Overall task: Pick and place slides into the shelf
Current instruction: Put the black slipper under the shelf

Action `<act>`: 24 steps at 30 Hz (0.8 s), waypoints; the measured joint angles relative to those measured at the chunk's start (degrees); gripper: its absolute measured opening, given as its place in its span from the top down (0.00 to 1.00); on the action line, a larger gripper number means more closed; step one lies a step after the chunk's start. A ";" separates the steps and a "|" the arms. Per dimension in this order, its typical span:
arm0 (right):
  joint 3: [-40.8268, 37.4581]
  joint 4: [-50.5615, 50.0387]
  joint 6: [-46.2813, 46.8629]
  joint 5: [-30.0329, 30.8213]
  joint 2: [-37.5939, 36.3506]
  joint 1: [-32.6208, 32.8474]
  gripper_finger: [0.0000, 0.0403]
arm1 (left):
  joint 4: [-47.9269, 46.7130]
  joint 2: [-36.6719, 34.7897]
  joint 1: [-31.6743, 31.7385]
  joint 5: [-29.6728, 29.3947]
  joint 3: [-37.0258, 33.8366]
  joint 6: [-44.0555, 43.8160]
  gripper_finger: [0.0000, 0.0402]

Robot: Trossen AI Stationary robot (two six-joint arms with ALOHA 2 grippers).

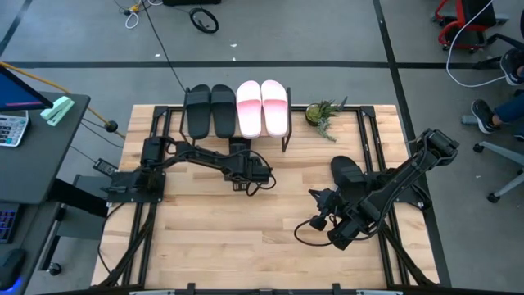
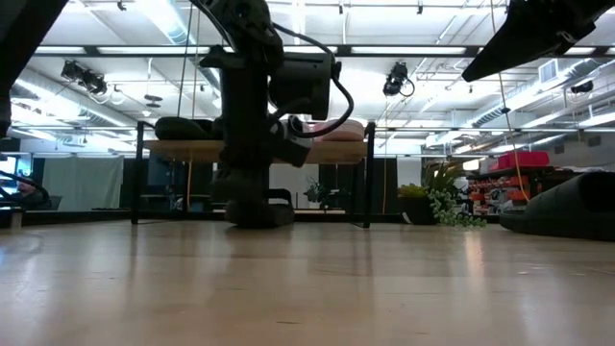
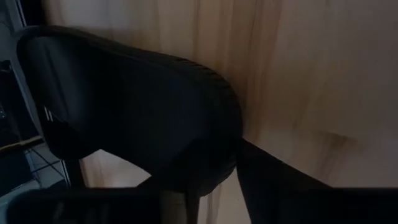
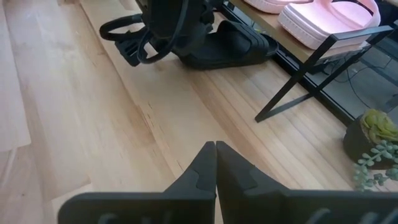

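Observation:
A black slide (image 4: 236,46) lies on the table at the front of the shelf (image 2: 192,151), directly under my left gripper (image 1: 246,176), which points down at it; in the left wrist view this slide (image 3: 137,106) fills the left part of the picture. On the shelf's top board rest two black slides (image 1: 210,111) and two pink slides (image 1: 263,106). Another black slide (image 1: 345,170) lies on the table beside the right arm. My right gripper (image 4: 216,165) is shut, holds nothing and hovers over bare wood to the right of centre. My left gripper is opening at the black slide, pointing down. One finger (image 3: 273,180) stands against the slide's ribbed outer edge (image 3: 233,134); the slide hides the other finger. The slide's sole rests on the table (image 2: 259,213).
A small potted plant (image 1: 323,115) stands at the shelf's right end. The shelf's black legs (image 4: 298,81) stand on the table close to the left gripper. Bare tabletop (image 1: 213,229) stretches toward the near edge. Cables loop beside the right arm (image 1: 307,233).

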 joint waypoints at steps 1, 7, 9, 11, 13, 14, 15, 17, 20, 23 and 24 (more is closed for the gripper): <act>0.00 0.00 -0.02 -0.02 0.00 0.00 0.99 | -0.02 -0.01 -0.20 -0.06 0.00 -0.55 0.73; 0.00 -0.02 -0.26 -0.01 0.00 0.00 0.99 | -0.20 -0.08 -2.54 1.70 0.02 -6.00 0.59; 0.00 -0.02 -1.15 -0.02 0.00 0.01 0.99 | -1.35 -0.08 -3.99 2.04 0.44 -7.40 0.55; 0.00 -0.04 -1.52 0.00 0.00 0.00 0.99 | -2.76 -0.08 -5.79 3.11 1.46 -9.31 0.52; 0.00 -0.02 -1.53 -0.01 0.00 0.01 0.99 | -3.03 -0.10 -7.96 7.27 3.15 -12.94 0.51; 0.00 -0.02 -1.56 0.00 0.00 0.00 0.99 | -2.80 -0.10 -9.13 10.12 4.31 -14.90 0.50; 0.00 -0.04 -1.73 0.00 0.00 0.00 0.99 | -2.75 -0.10 -10.40 12.68 5.68 -16.77 0.50; 0.00 -0.02 -3.74 0.00 0.00 0.00 0.99 | -2.42 -0.14 -13.19 15.84 8.64 -20.51 0.51; 0.00 0.33 -7.20 -0.09 0.00 0.08 0.99 | -2.34 -0.17 -17.25 16.62 12.04 -22.28 0.53; 0.00 2.33 -8.28 -6.24 0.00 1.71 0.99 | -3.43 -0.17 -21.05 16.69 13.98 -21.47 0.55; 0.00 2.94 -9.44 -10.54 0.00 2.80 0.99 | -4.48 -0.17 -22.41 16.63 14.42 -21.64 0.56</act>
